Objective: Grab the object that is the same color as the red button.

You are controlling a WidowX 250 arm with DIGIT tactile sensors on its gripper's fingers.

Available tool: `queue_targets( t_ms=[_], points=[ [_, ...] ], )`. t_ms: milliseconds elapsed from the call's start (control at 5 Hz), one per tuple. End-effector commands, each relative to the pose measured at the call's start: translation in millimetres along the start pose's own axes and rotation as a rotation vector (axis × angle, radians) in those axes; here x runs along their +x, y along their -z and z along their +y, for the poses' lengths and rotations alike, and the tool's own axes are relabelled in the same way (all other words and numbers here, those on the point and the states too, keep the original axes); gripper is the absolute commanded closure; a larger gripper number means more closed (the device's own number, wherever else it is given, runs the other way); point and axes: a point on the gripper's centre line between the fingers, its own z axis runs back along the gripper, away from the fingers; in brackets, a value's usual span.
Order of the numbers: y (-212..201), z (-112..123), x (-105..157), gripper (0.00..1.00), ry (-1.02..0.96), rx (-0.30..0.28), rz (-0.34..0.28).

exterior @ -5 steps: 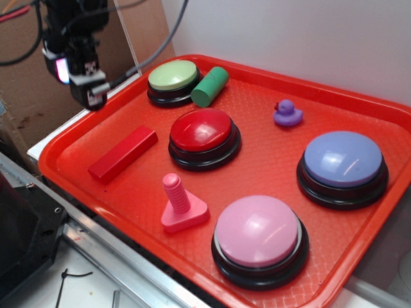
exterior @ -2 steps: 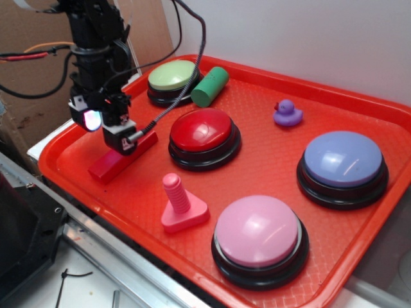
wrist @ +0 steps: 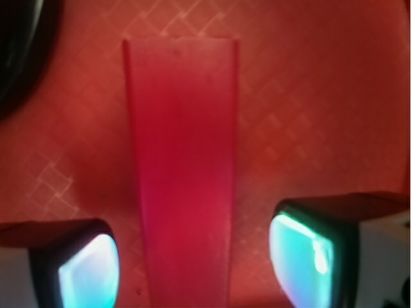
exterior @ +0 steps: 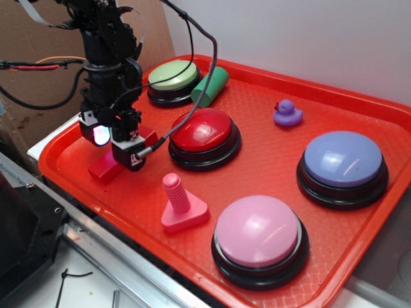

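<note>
my fingers (wrist: 192, 263) are spread apart, one pad (wrist: 87, 273) on each side of the red block (wrist: 183, 173), which lies flat on the orange tray (exterior: 270, 128) just beside the red button (exterior: 204, 131). the block's long axis runs straight ahead between the pads, crossing my closing line squarely, with gaps on both sides. i judge that closing in would catch its narrow width. i can read no labels or writing anywhere.

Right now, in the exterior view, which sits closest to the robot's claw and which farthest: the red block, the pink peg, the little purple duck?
From the gripper:
1. Red block, directly beneath it, between its fingers.
2. Pink peg, toward the tray's front edge.
3. Purple duck, far across the tray, near the back.
</note>
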Motion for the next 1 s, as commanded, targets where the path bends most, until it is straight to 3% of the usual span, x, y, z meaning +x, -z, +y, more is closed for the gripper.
queue_targets(
  t_ms=[0,200,400,600,800],
  points=[
    [17,5,-1,0.50,-0.006,0.048,0.042],
    [26,1,-2,1.00,-0.011,0.053,0.063],
    [18,0,-2,1.00,0.033,0.035,0.057],
    [-32,7,-7,1.00,0.149,0.001,-0.013],
    [-75,6,-41,1.00,-0.056,-0.167,-0.210]
  ],
)
